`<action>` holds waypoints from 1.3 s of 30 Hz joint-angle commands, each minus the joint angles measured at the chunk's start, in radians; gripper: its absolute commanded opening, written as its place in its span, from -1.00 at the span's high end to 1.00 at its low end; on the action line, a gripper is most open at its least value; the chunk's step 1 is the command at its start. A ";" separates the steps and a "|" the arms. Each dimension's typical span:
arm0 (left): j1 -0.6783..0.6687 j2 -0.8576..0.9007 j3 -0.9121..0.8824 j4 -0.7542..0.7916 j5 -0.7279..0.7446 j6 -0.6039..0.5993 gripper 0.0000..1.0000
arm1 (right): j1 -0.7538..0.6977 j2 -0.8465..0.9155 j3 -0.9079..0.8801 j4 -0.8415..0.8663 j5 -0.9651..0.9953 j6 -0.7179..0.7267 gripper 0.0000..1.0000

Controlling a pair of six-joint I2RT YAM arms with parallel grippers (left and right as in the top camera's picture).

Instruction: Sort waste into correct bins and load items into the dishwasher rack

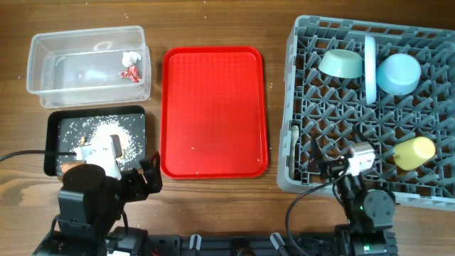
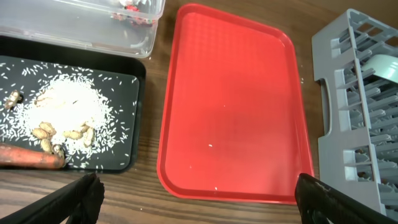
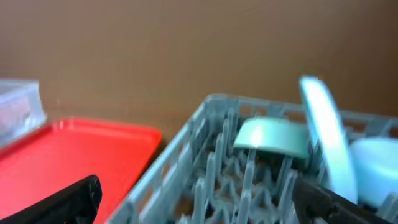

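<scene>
**Q:** Positions, nearest first?

**A:** Both my arms are raised at my edge of the bench (image 1: pixel 213 21). Left end effector (image 2: pixel 200 202): fingers (image 2: pixel 74 198) spread wide, nothing between them. It hangs by the near right corner of the black tray (image 2: pixel 140 118). Right end effector (image 3: pixel 199 206): also spread wide and empty, over the near edge of the dishwasher rack (image 1: pixel 298 85).

**Q:** Waste?

**A:** In the black tray there is a heap of rice (image 2: pixel 71 109) with loose grains scattered around it. Peanut shells (image 2: pixel 62 132) lie at the heap's near side. The carrot (image 2: pixel 31 157) lies flat along the tray's near wall. Beyond, touching the tray's far rim, is the clear tub (image 1: pixel 43 50). The red-and-white wrapper (image 1: pixel 131 67) is inside it, at its right end.

**Q:** Middle?

**A:** The red serving tray (image 1: pixel 213 107) lies between the bins and the rack, with only a few grains on it.

**Q:** The rack?

**A:** The yellow cup (image 1: pixel 414 153) is in the near right part, on its side. In the far row, left to right: green bowl (image 1: pixel 341 64), mouth down and tilted, then the plate (image 1: pixel 370 67) on edge, then the blue bowl (image 1: pixel 398 73). My right wrist view is blurred, and the pale upright disc there is probably that plate.
</scene>
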 commanded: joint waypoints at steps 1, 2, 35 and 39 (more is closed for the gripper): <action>0.005 -0.006 -0.006 0.002 -0.013 -0.009 -1.00 | -0.005 -0.011 -0.001 0.009 -0.044 -0.018 -1.00; 0.005 -0.006 -0.006 0.003 -0.013 -0.009 -1.00 | -0.005 -0.011 -0.001 0.010 -0.043 -0.019 -0.99; 0.005 -0.060 -0.007 -0.015 -0.014 -0.009 -1.00 | -0.005 -0.010 -0.001 0.010 -0.043 -0.019 -1.00; 0.005 -0.152 -0.119 0.080 -0.048 -0.005 -1.00 | -0.005 -0.010 -0.001 0.010 -0.043 -0.019 -1.00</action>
